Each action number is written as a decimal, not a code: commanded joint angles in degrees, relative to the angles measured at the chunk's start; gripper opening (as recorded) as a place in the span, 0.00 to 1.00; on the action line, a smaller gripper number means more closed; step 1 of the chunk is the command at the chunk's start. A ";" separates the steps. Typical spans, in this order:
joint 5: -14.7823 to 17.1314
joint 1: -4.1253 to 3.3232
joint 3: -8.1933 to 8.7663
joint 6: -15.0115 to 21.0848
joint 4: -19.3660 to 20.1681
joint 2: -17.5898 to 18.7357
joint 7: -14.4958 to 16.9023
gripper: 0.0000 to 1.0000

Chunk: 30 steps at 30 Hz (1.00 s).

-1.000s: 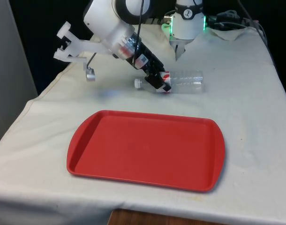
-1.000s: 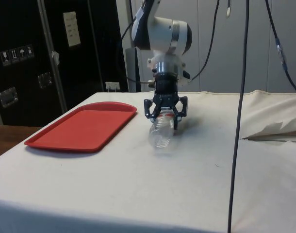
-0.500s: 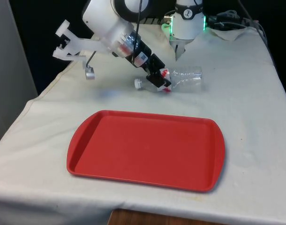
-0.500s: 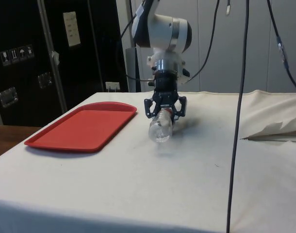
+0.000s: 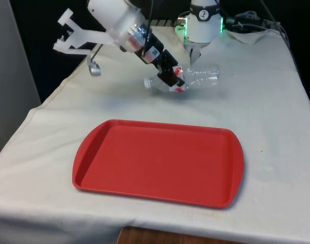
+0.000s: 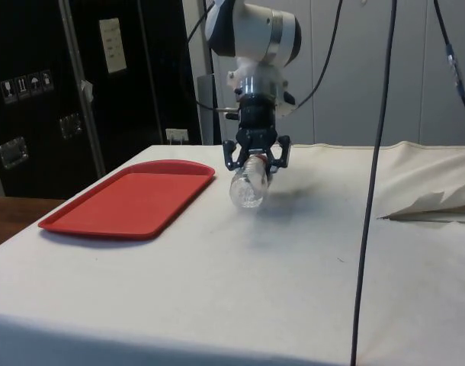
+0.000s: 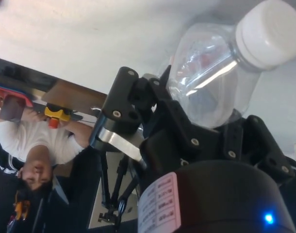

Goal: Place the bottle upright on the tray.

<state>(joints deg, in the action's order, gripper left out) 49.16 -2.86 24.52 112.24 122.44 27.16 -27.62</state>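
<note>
A clear plastic bottle [image 5: 198,77] with a white cap and a red label hangs lying on its side, lifted off the white cloth, cap towards the front view's left. My gripper [image 5: 171,80] is shut on it around the middle, at the label. From the side the bottle [image 6: 245,191] points its base at the camera, with the gripper [image 6: 256,158] clamped over it and a shadow on the cloth below. Up close the bottle [image 7: 213,82] sits between the black fingers [image 7: 123,104]. The red tray [image 5: 114,170] lies flat nearer the table's front, apart from the bottle.
A crumpled white cloth and cables [image 5: 249,25] lie at the far end on the front view's right. A hanging black cable [image 6: 370,175] crosses the side view. A person in a white top [image 7: 34,145] shows past the table edge in the wrist view.
The gripper has risen with the bottle in it. The bottle left the cloth and now hangs above it, still lying sideways. The tray has not moved.
</note>
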 commanded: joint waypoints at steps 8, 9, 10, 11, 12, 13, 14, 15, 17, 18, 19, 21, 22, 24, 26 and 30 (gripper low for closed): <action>-2.52 -0.57 0.40 0.34 0.57 -3.09 -2.86 0.14; -2.81 -0.57 0.40 0.34 0.57 -3.38 -3.21 0.14; -3.27 -0.57 0.34 0.40 0.57 -3.84 -3.78 0.14; -3.55 -0.57 0.34 0.40 0.52 -4.07 -4.13 0.14; -3.90 -0.63 0.34 0.40 0.46 -4.35 -4.53 0.14; -3.44 -0.29 0.11 0.06 0.40 -4.01 -3.90 0.14; -4.18 -0.63 0.34 0.40 0.46 -4.58 -4.81 0.14; -4.41 -0.63 0.34 0.46 0.40 -4.76 -5.10 0.14; -5.16 -0.69 0.34 0.46 0.23 -5.33 -6.07 0.14; -5.33 -0.69 0.34 0.46 0.17 -5.44 -6.36 0.14; -5.56 -0.74 0.34 0.52 0.06 -5.56 -6.70 0.14; -6.07 -0.80 0.34 0.57 -0.17 -5.79 -7.39 0.14; -5.73 -0.46 0.11 0.17 -0.23 -5.56 -6.82 0.14; -6.59 -0.86 0.29 0.57 -0.52 -5.90 -8.19 0.14; -7.33 -1.03 0.29 0.57 -1.09 -6.07 -9.34 0.14; -8.19 -1.32 0.29 0.52 -1.78 -6.25 -10.83 0.14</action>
<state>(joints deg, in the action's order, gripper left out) 41.88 -3.72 24.64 112.41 120.89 21.26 -37.13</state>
